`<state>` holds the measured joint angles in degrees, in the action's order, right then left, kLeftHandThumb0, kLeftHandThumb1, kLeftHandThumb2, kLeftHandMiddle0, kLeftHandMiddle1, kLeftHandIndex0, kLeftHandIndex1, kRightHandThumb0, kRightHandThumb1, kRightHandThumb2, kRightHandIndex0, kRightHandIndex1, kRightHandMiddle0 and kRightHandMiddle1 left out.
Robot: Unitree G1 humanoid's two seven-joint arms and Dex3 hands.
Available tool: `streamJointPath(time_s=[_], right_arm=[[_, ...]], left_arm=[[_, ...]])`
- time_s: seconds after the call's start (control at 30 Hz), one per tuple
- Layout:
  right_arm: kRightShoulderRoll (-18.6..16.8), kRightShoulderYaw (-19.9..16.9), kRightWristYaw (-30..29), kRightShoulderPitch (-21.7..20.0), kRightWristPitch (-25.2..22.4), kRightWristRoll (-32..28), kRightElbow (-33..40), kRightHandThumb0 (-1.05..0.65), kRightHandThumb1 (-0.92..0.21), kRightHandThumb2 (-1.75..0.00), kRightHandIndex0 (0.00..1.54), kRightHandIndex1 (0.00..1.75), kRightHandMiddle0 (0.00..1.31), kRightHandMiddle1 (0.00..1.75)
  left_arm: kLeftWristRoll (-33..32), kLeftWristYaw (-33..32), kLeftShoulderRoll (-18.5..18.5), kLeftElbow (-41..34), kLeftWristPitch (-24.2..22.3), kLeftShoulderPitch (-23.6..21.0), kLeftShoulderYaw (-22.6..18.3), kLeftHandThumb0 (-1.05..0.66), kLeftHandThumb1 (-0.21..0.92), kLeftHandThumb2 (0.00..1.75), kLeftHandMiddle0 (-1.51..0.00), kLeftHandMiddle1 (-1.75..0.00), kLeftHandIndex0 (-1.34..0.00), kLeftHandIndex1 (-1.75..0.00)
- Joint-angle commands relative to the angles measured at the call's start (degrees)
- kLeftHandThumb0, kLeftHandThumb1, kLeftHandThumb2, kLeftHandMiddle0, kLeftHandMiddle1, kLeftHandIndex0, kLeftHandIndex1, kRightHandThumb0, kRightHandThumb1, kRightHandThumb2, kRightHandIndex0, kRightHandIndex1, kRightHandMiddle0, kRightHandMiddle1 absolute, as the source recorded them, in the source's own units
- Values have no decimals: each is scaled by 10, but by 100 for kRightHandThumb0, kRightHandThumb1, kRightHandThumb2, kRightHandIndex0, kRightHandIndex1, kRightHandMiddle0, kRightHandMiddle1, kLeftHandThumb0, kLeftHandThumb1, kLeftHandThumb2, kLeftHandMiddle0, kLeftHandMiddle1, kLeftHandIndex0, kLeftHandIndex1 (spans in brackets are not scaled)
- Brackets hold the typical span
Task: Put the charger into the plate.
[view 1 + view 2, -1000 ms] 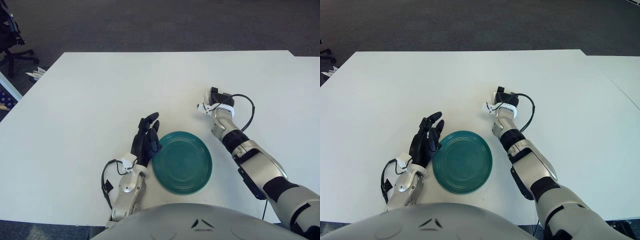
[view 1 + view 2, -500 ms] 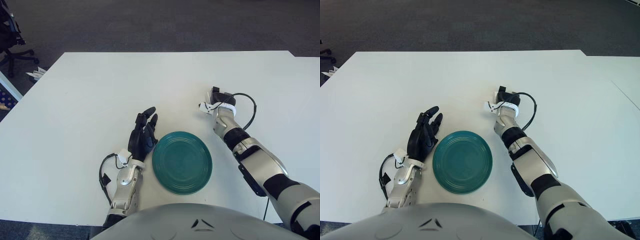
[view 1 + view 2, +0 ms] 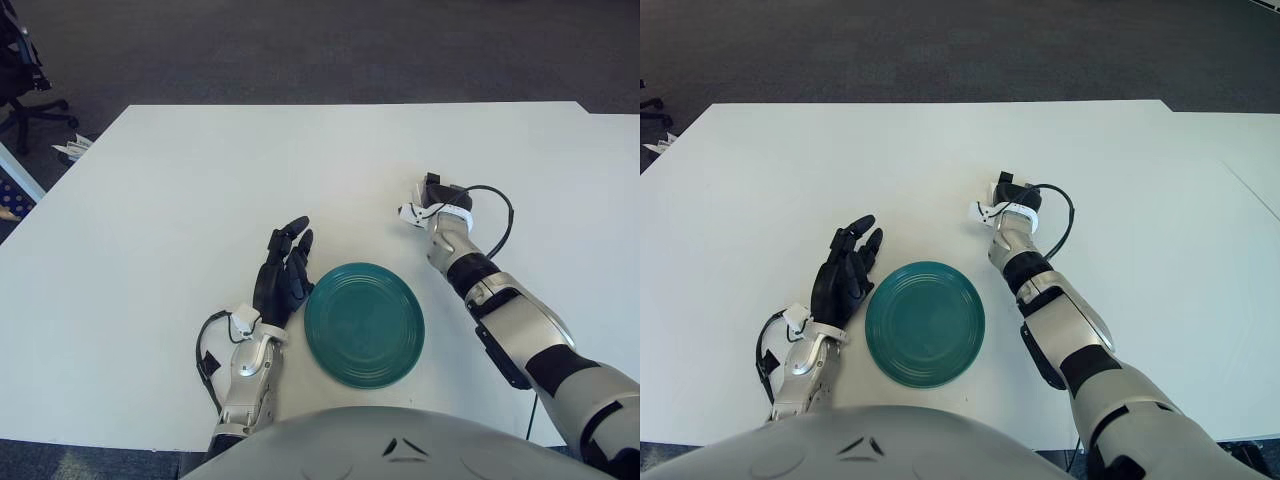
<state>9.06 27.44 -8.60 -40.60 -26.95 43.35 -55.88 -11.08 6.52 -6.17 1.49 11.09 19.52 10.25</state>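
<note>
A dark green plate [image 3: 364,323] lies on the white table [image 3: 200,180] near its front edge. My left hand [image 3: 283,273] rests just left of the plate with its black fingers spread, holding nothing. My right hand [image 3: 434,190] is stretched forward beyond the plate's far right rim, seen from behind the wrist [image 3: 446,218]. No charger shows in the open. Whatever lies under or in the right hand is hidden by the wrist and its black cable [image 3: 497,210].
The table's left edge borders a dark carpeted floor [image 3: 300,50]. An office chair [image 3: 20,70] stands at the far left beyond the table. The table's back edge runs across the top.
My left hand has drawn a little to the left, off the plate's rim. My right hand has edged slightly forward and otherwise stays put. The plate has not moved.
</note>
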Motion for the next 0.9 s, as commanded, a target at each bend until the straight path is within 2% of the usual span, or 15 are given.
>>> streamJointPath(time_s=[0.0, 0.1, 0.17, 0.2, 0.23, 0.27, 0.37, 0.47, 0.53, 0.6, 0.87], right_arm=[[-6, 0, 25, 38, -17, -20, -26, -86, -92, -62, 44, 7, 0, 55], [-7, 0, 19, 40, -20, -18, -25, -85, -92, -63, 46, 8, 0, 58], [-7, 0, 17, 41, -20, -18, -24, -84, -92, -62, 41, 28, 0, 70], [-7, -1, 14, 42, -20, -19, -23, -84, -92, -62, 35, 43, 0, 74], [-6, -3, 7, 45, -17, -20, -20, -83, -92, -62, 29, 68, 2, 88], [-6, -5, 1, 47, -16, -21, -18, -79, -92, -59, 28, 107, 11, 106], [-3, -6, -9, 52, -14, -21, -11, -73, -92, -54, 30, 152, 27, 132], [1, -7, -21, 59, -12, -20, 1, -50, -77, -69, 35, 167, 36, 155], [3, -8, -32, 65, -10, -20, 11, -45, -70, -78, 39, 171, 39, 162], [5, -11, -42, 71, -8, -21, 20, -43, -64, -87, 44, 173, 41, 167], [9, -37, -78, 87, -1, -31, 50, -42, -53, -103, 54, 175, 45, 174]], left_arm=[[-4, 1, 0, 14, -22, 5, -9, -89, 92, 83, -45, -4, -15, -86], [4, -3, -1, 7, -23, 12, -6, -90, 92, 82, -46, -5, -15, -86], [6, -4, -1, 4, -24, 14, -5, -90, 92, 82, -46, -5, -15, -86], [7, -4, -2, 3, -22, 16, -4, -90, 92, 82, -46, -5, -15, -86], [11, -6, -5, -5, -22, 21, 2, -90, 92, 82, -47, -5, -16, -87], [14, -7, -6, -11, -21, 25, 7, -90, 92, 83, -47, -5, -17, -88], [21, -8, -6, -19, -18, 28, 12, -91, 92, 84, -48, -5, -19, -89], [29, -7, -1, -18, -11, 27, 12, -91, 92, 87, -49, -5, -19, -89], [29, -4, 4, -17, -10, 22, 7, -91, 92, 88, -50, -5, -18, -89], [27, -1, 8, -15, -12, 16, -1, -92, 92, 89, -50, -5, -18, -89], [25, 14, 13, -2, 8, 13, -4, -94, 92, 91, -48, -3, -15, -89]])
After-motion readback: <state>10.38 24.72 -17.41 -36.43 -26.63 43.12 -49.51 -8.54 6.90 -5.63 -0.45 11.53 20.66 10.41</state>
